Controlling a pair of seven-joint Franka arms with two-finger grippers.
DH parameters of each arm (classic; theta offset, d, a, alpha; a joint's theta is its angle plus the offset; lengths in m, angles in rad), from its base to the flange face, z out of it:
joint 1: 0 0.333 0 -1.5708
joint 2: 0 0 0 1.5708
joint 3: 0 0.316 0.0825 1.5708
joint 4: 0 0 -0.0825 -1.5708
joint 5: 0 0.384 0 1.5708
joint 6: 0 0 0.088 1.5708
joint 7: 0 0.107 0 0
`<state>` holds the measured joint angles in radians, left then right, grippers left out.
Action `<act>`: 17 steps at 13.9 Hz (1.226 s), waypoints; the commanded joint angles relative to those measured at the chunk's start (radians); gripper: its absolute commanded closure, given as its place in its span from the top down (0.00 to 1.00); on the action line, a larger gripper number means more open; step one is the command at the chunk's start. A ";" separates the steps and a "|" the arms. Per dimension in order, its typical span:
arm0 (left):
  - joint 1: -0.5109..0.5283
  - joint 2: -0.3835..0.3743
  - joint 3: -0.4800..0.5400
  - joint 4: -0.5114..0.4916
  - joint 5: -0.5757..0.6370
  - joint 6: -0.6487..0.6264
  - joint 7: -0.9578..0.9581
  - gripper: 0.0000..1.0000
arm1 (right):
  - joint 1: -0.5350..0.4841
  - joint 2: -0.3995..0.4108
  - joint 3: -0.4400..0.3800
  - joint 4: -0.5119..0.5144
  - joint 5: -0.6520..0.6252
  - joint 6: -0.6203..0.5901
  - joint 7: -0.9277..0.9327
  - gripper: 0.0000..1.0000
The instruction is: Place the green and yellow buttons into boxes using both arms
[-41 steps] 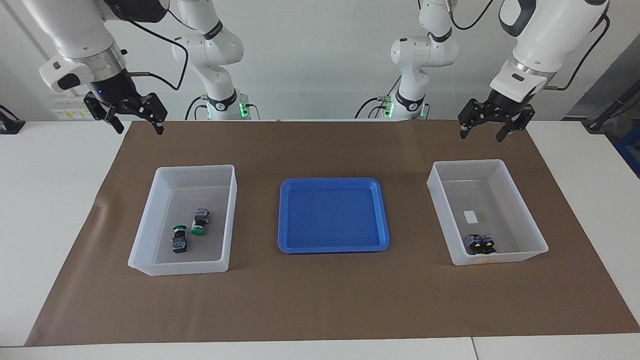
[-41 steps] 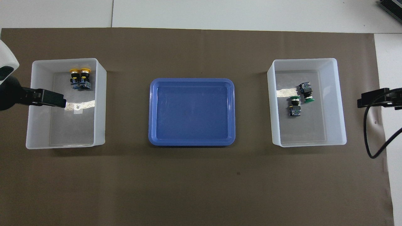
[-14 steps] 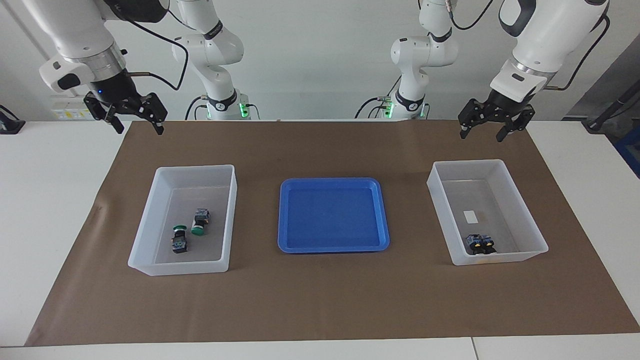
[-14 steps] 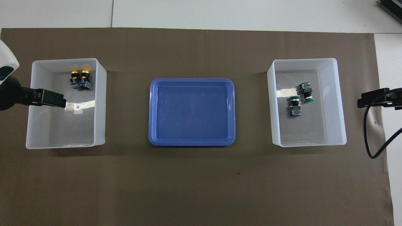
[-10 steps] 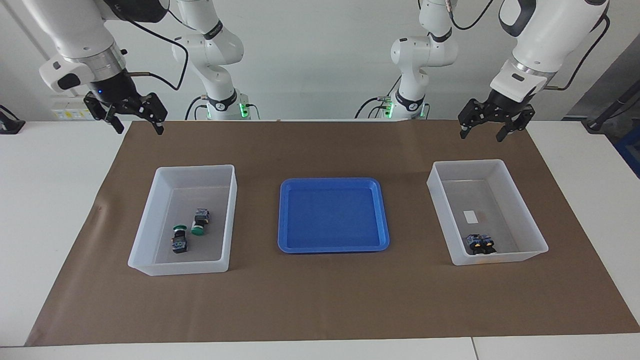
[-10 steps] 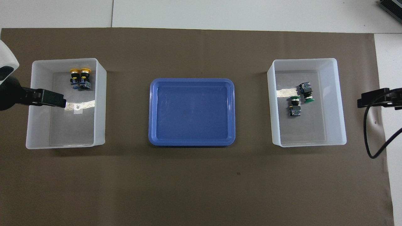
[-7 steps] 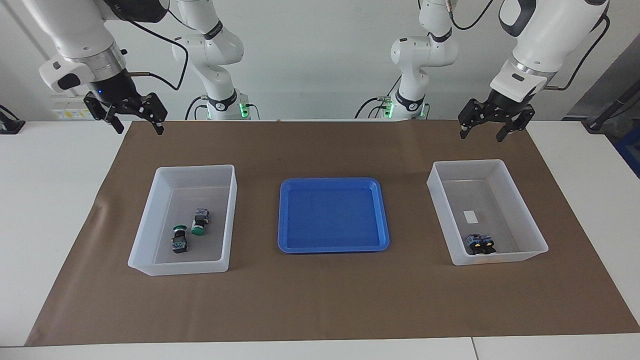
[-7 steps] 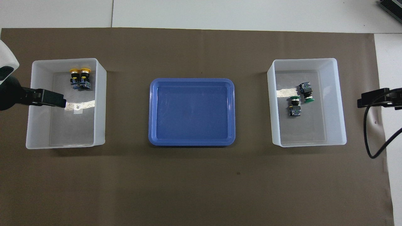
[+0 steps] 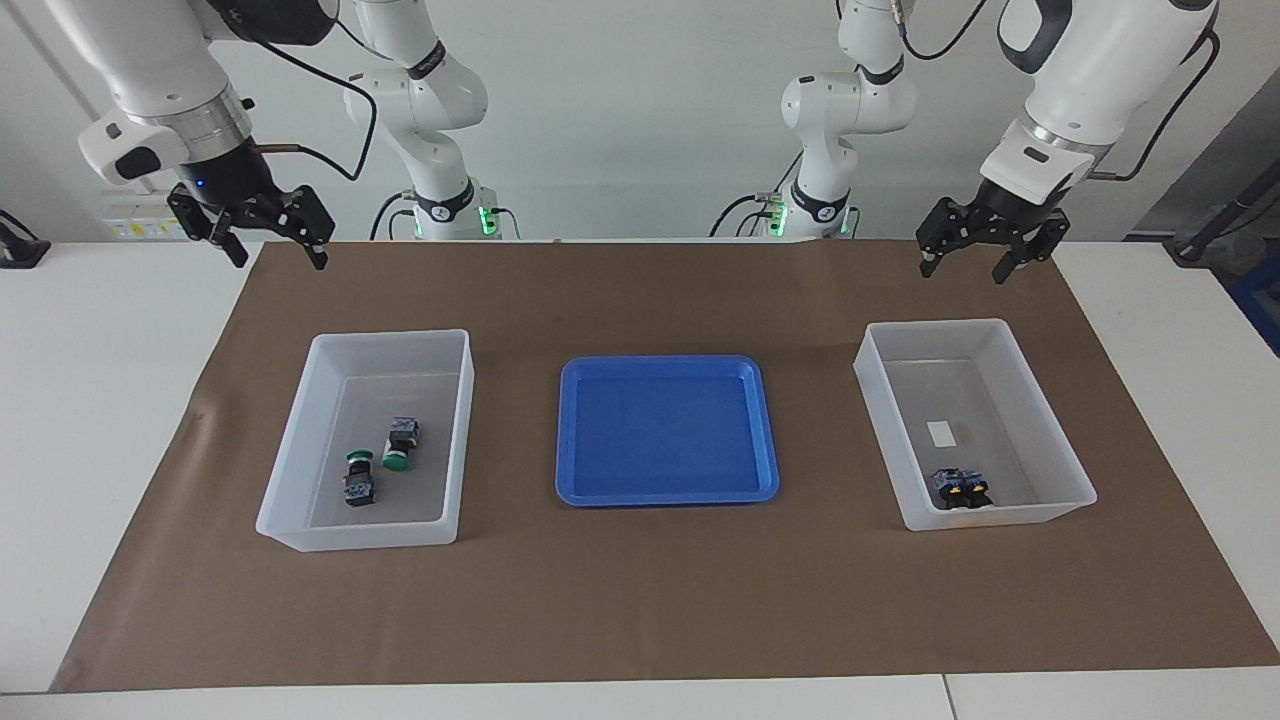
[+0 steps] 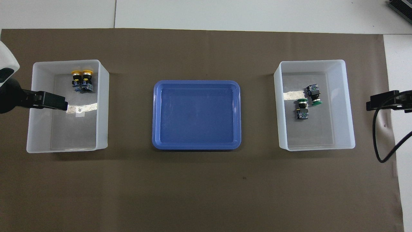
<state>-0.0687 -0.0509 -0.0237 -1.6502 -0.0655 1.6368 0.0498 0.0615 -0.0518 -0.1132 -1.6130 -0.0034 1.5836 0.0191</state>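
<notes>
Facing view, going across from the right arm's end: the right hand (image 9: 272, 247) hangs up in the air over the edge of the brown mat (image 9: 640, 600), at about 10 o'clock from the blue tray (image 9: 667, 495), fingers spread wide and holding nothing. That arm is just waiting.

Next, at 9 o'clock from the tray, there's a white box (image 9: 290, 460) with both green buttons in it. One green button (image 9: 357, 482) stands with its cap toward the robots; the other green button (image 9: 399, 442) lies right beside it at roughly 1 o'clock, cap pointing away from the robots. They're close but I can't tell if they touch.

Blue tray sits dead centre on the counter (image 9: 100, 400), nothing in it.

At 3 o'clock from the tray is the second white box (image 9: 1055, 430), and the two yellow buttons (image 9: 961, 487) are tucked side by side, touching, in its corner farthest from the robots. In the overhead view you can see their yellow caps (image 10: 82, 72) pointing away from the robots.

Last, the left hand (image 9: 968, 258) hovers at about 2 o'clock from the tray, high over that box, also wide open and empty.
</notes>
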 commanded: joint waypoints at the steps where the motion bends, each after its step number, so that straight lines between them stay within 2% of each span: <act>1: 0.003 -0.027 0.001 -0.028 0.015 -0.003 0.005 1.00 | 0.001 -0.025 0.001 -0.025 -0.004 -0.007 -0.008 1.00; 10: 0.003 -0.027 0.001 -0.028 0.013 0.000 0.005 1.00 | 0.001 -0.025 0.001 -0.025 -0.004 -0.007 -0.008 1.00; 13: 0.001 -0.017 0.007 -0.017 0.015 0.052 0.002 1.00 | 0.001 -0.025 0.001 -0.025 -0.004 -0.007 -0.008 1.00; 15: -0.002 -0.009 0.007 0.010 0.038 0.014 0.007 1.00 | 0.001 -0.025 0.001 -0.025 -0.004 -0.005 -0.008 1.00; 17: -0.003 0.022 0.004 0.084 0.062 -0.041 0.010 1.00 | 0.001 -0.023 0.001 -0.025 -0.004 0.001 -0.008 1.00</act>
